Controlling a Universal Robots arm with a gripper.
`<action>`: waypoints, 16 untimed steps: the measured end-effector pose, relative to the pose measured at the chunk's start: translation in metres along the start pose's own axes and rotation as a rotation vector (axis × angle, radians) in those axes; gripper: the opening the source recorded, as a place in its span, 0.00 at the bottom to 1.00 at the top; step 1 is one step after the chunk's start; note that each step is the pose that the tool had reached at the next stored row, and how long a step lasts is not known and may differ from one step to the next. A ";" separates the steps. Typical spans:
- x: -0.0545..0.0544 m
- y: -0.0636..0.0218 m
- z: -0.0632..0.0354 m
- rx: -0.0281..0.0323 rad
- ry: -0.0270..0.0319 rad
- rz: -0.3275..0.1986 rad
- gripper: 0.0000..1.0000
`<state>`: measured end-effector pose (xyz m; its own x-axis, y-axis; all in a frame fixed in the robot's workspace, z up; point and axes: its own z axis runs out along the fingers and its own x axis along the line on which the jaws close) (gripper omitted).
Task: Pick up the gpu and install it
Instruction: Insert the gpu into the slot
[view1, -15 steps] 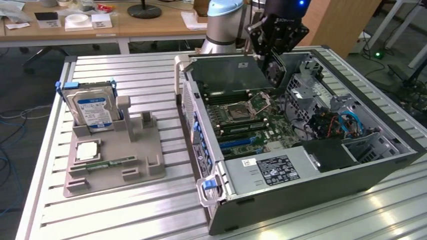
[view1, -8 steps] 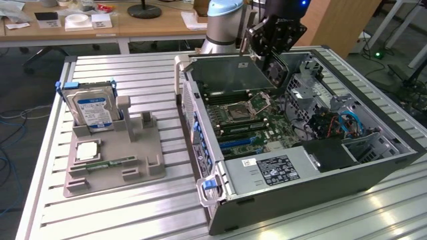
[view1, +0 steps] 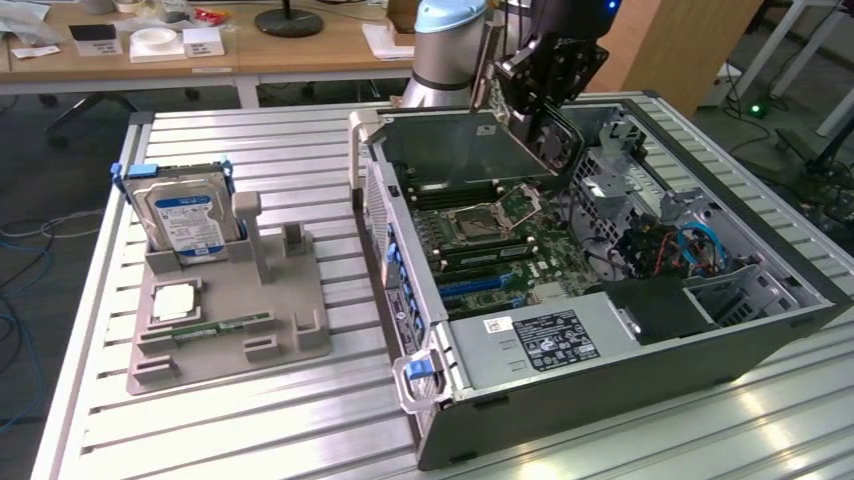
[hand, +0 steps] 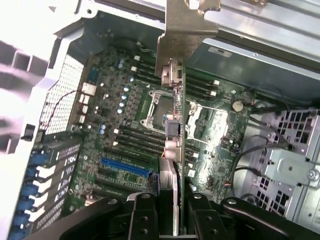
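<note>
1. Green card first: the gpu (view1: 461, 150) is up in the air over the open computer case (view1: 747, 330), and the tool (view1: 541, 122) is clamped onto one end of it.
2. From the wrist view I see the gpu (hand: 176, 150) edge-on, pinched between the two black fingers (hand: 142, 215) of the tool (hand: 172, 212). Its silver bracket (hand: 187, 30) is at the far end from the grasp.
3. The card hangs above the motherboard (view1: 501, 245), over the area of the processor socket (view1: 474, 222). It is not seated in any slot.
4. In the wrist view the long blue slot (hand: 125, 167) lies to one side of the card, apart from it.
5. The case lies on its side on the slatted metal bench (view1: 267, 430), with the board facing up. The power supply (view1: 547, 340) with its label sits at the near end.
6. At the exterior view's left, well apart from the case, a grey holder (view1: 227, 300) rests on the bench. A hard drive (view1: 187, 215) with a blue and white label stands upright in it at the back.
7. A narrow green memory stick (view1: 220, 327) lies in the holder nearer the front.
</note>
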<state>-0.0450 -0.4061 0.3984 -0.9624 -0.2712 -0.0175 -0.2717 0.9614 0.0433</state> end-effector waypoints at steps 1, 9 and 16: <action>0.000 0.0000 0.0000 0.0007 0.0011 -0.017 0.27; 0.000 0.0000 0.0001 0.0059 0.0079 -0.126 0.27; 0.000 0.0000 0.0002 0.0058 0.0079 -0.129 0.27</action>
<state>-0.0450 -0.4061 0.3982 -0.9196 -0.3927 -0.0146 -0.3930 0.9189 0.0355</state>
